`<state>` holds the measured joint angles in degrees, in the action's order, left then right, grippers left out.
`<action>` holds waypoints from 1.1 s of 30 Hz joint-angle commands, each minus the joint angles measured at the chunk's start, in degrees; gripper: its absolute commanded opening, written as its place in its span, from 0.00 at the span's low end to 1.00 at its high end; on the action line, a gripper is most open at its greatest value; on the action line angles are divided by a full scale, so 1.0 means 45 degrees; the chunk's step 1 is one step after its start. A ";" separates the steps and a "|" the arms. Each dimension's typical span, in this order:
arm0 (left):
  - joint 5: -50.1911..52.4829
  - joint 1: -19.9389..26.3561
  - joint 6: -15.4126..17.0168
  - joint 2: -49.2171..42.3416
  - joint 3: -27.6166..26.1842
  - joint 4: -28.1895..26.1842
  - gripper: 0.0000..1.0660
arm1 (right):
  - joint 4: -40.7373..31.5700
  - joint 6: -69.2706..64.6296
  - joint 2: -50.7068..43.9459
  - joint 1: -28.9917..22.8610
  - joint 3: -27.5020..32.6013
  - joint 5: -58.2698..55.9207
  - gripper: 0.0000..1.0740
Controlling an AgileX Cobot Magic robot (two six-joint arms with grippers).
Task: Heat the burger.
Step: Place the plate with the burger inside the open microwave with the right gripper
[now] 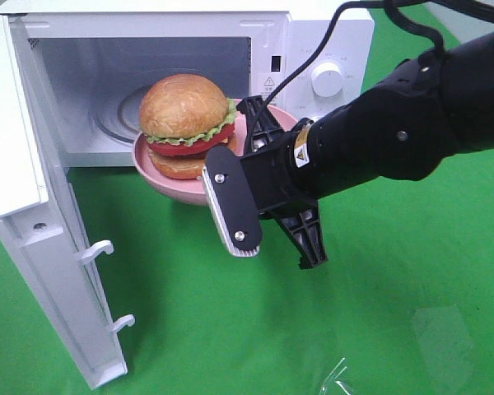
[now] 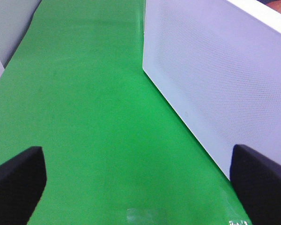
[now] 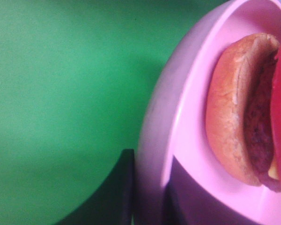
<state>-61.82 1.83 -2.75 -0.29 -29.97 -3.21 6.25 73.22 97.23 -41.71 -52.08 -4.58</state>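
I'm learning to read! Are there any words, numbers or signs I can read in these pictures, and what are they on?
No text here is clear enough to read.
Microwave: a small triangle warning sign with tiny print under it, too small to read.
Marks around its dial: too small to read.
Right arm: a small yellow sticker, too blurred to read.

My work surface is a table covered in bright green cloth [image 1: 370,271]. The white microwave [image 1: 313,49] stands directly on it at the far side, its door [image 1: 41,230] swung wide open toward my left, the lower edge just above the cloth. A small clear, shiny patch [image 1: 337,380] lies on the green near the front edge; I cannot tell what it is.
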 commanded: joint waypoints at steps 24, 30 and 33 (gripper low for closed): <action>0.0127 0.0013 0.0025 -0.0064 0.0038 0.0013 0.94 | 0.0611 -0.1808 -0.5437 0.0076 0.3769 0.0178 0.00; 0.0127 0.0013 0.0025 -0.0064 0.0038 0.0013 0.94 | 0.1171 -0.2610 -0.6570 0.0076 0.4176 -0.0586 0.00; 0.0127 0.0013 0.0025 -0.0064 0.0038 0.0013 0.94 | 0.1171 -0.2623 -0.7207 0.0076 0.4367 -0.0968 0.00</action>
<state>-61.82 1.83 -2.75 -0.29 -29.97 -3.21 10.37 61.88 68.01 -41.71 -32.54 -11.00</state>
